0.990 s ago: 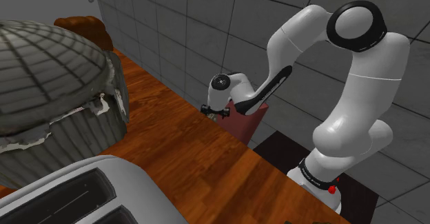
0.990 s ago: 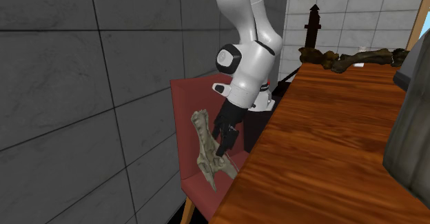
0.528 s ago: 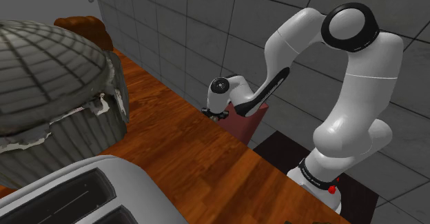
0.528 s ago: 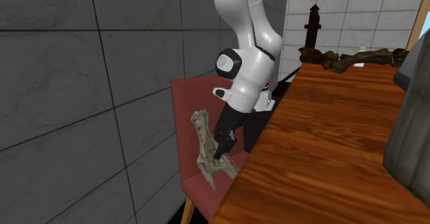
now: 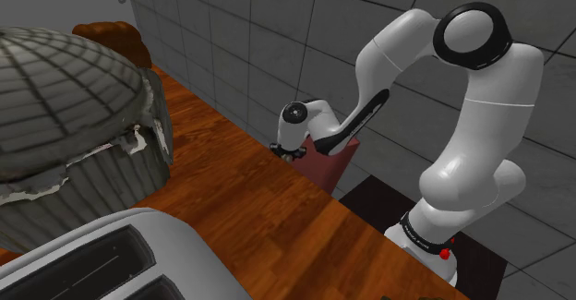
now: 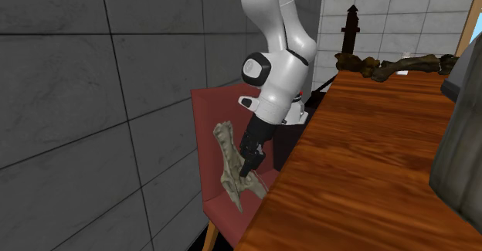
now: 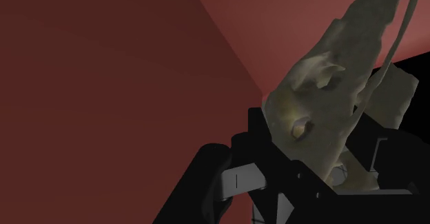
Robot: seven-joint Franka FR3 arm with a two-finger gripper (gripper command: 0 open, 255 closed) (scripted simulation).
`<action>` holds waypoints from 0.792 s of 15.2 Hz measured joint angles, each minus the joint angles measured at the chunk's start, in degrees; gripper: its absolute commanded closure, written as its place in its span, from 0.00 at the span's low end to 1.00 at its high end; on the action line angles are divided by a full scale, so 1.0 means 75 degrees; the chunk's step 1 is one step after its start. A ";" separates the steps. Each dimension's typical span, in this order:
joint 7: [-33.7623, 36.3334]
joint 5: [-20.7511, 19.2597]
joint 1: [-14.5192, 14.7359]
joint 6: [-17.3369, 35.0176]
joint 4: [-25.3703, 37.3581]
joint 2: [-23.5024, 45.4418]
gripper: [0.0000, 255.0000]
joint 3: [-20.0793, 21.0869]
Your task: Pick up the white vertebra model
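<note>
The vertebra model [image 6: 228, 167] is a pale beige-grey, long knobbly bone lying on the seat of a dark red chair [image 6: 207, 118] next to the wooden counter. My black gripper [image 6: 246, 167] hangs down over the counter's edge and is shut on the bone's middle. In the wrist view the bone [image 7: 331, 95] sits clasped between the two fingers [image 7: 265, 143], with the red chair [image 7: 103, 85] behind it. In the shoulder view the arm's wrist [image 5: 296, 128] dips behind the counter edge in front of the chair [image 5: 325, 164].
The wooden counter [image 6: 363, 149] runs along the tiled wall [image 6: 93, 72]. A grey domed vessel [image 5: 65, 104] and a white toaster [image 5: 102, 261] stand on it in the shoulder view. Dark bone-like pieces [image 6: 386, 64] lie at its far end.
The gripper came down onto the vertebra model and its fingers went from open to shut on it. The arm has barely moved in the last half second.
</note>
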 measured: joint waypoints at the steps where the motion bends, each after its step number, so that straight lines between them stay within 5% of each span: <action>1: -0.0100 0.0112 -0.0052 0.0016 -0.0036 -0.0094 1.00 0.0047; 12: -0.1639 0.2055 -0.0695 0.0125 -0.0464 -0.1519 1.00 0.0854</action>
